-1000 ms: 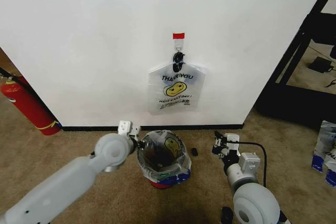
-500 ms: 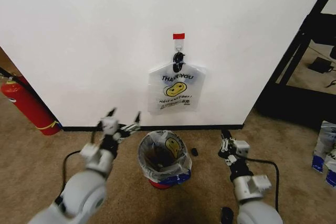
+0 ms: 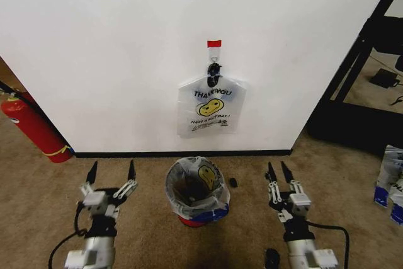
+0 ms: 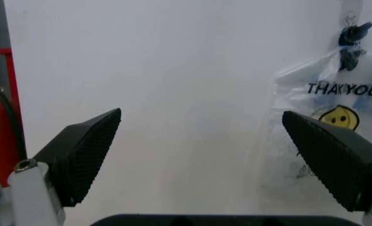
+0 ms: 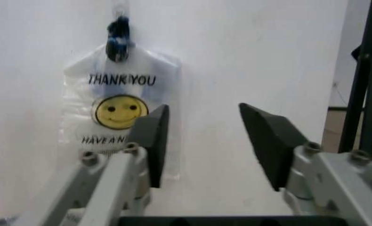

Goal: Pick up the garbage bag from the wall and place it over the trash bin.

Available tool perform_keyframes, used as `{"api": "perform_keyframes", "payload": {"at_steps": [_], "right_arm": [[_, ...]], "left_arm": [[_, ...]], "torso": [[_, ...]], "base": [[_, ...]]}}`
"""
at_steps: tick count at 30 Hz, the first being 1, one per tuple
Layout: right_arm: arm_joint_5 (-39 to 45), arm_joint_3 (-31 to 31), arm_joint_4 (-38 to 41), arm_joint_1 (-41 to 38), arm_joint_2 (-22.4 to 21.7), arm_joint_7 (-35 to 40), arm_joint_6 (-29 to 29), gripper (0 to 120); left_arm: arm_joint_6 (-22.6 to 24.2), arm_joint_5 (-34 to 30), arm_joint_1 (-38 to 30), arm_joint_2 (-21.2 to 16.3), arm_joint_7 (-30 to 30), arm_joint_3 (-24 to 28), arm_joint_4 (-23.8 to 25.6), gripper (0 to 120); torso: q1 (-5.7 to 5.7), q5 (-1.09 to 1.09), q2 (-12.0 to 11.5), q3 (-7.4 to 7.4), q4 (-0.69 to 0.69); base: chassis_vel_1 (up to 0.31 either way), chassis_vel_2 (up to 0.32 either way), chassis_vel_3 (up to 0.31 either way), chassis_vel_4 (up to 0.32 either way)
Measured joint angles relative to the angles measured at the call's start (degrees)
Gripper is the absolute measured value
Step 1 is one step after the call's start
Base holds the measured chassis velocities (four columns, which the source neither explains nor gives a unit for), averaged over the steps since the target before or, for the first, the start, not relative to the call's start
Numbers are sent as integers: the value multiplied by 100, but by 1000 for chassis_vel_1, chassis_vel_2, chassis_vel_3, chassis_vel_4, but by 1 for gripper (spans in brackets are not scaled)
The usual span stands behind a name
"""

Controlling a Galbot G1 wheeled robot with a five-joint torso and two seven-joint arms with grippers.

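Left of the trash bin (image 3: 196, 188), the left gripper (image 3: 111, 176) hovers spread wide and empty; the garbage bag (image 3: 200, 184) already lines that bin, directly below a matching bag (image 3: 211, 106) on the wall (image 3: 126, 48) hook. Right of the bin, the right gripper (image 3: 278, 172) sits partly open, empty. The thin liner's loosely draped rim could slip off.

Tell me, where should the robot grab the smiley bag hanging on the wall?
Probably up top, by the bunched handles of the hanging bag just under the metal hook. Come straight at the wall from the front: the bag lies flat against it.
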State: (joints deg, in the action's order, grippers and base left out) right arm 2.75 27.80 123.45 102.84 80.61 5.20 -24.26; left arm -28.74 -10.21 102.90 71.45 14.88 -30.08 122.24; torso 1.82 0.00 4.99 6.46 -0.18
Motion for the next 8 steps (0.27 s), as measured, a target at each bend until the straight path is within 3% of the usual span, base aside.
{"api": "perform_keyframes", "payload": {"at_steps": [2,6,8], "right_arm": [[63,64,33,93,1,-132,-183,59],[95,97,64,146,-8,-186,-258,68],[103,123,127,259,-5,-237,-385,81]], "left_arm": [[-15,-14,50,-20,-20,28,45,100],[2,-20,62,-24,-31,88,136,100],[36,23,104,-5,-50,201,286,100]], "torso": [[0,0,0,0,0],[0,0,0,0,-1],[0,0,0,0,0]], "base": [[0,0,0,0],[0,0,0,0],[0,0,0,0]]}}
